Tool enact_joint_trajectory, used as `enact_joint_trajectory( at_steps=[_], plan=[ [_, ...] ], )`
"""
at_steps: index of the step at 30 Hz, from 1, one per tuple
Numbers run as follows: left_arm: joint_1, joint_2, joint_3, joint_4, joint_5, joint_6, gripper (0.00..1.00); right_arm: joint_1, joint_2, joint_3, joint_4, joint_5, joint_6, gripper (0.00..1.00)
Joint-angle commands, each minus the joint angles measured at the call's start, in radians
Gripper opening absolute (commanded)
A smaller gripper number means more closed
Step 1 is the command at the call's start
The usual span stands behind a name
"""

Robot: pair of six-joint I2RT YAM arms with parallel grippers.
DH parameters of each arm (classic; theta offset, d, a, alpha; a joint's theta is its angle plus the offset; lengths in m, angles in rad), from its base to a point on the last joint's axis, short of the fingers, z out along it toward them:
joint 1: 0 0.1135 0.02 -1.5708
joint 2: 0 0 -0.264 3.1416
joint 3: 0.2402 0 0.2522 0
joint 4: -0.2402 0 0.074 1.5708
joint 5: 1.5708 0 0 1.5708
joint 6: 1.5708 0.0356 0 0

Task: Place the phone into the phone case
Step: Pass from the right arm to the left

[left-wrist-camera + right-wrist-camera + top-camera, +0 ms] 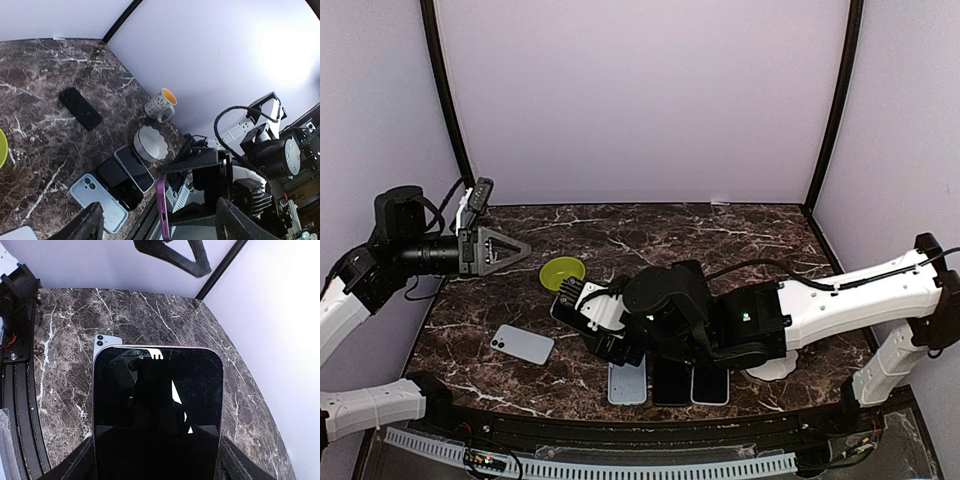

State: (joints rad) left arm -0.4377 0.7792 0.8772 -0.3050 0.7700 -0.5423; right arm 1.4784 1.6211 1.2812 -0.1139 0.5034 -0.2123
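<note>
Marble table [740, 240]. Right arm [840, 300] reaches across centre frame. Right gripper [582, 305] pinches the purple-edged phone [157, 410] by its long sides, held above the table, screen facing the wrist camera. Left gripper [515, 250] is upper left, raised, jaws spread, nothing between them. Row of three flat pieces [670, 383] bottom centre. Light-blue slab [523, 343] with two camera spots lies flat lower left; case or phone back, can't tell. Green dish [562, 271] sits just above centre-left.

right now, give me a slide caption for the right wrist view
right gripper holds a purple-edged phone, dark screen to camera, over the marble table, a light blue case lying beyond
</note>
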Motion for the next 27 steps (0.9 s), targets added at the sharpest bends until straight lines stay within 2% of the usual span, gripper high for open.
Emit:
enact_joint_trajectory(
  at_steps=[1, 7, 15, 21, 24, 27],
  plan=[
    [-0.024, 0.025, -0.004, -0.099, 0.072, 0.020, 0.76, -0.020, -0.010, 0.051, 0.068, -0.056, -0.081, 0.00],
    [-0.087, 0.039, -0.019, -0.089, 0.041, 0.030, 0.63, -0.029, 0.025, 0.082, 0.078, -0.069, -0.101, 0.00],
    [-0.183, 0.052, -0.042, -0.074, 0.016, 0.027, 0.55, -0.043, 0.072, 0.143, 0.074, -0.085, -0.131, 0.00],
    [-0.207, 0.068, -0.068, -0.072, 0.010, 0.034, 0.24, -0.044, 0.090, 0.176, 0.074, -0.098, -0.152, 0.00],
    [-0.209, 0.063, -0.066, -0.070, 0.012, 0.037, 0.05, -0.045, 0.092, 0.184, 0.062, -0.095, -0.154, 0.00],
    [-0.209, 0.053, -0.067, -0.058, 0.009, 0.035, 0.00, -0.046, 0.088, 0.180, 0.060, -0.095, -0.149, 0.00]
  ],
)
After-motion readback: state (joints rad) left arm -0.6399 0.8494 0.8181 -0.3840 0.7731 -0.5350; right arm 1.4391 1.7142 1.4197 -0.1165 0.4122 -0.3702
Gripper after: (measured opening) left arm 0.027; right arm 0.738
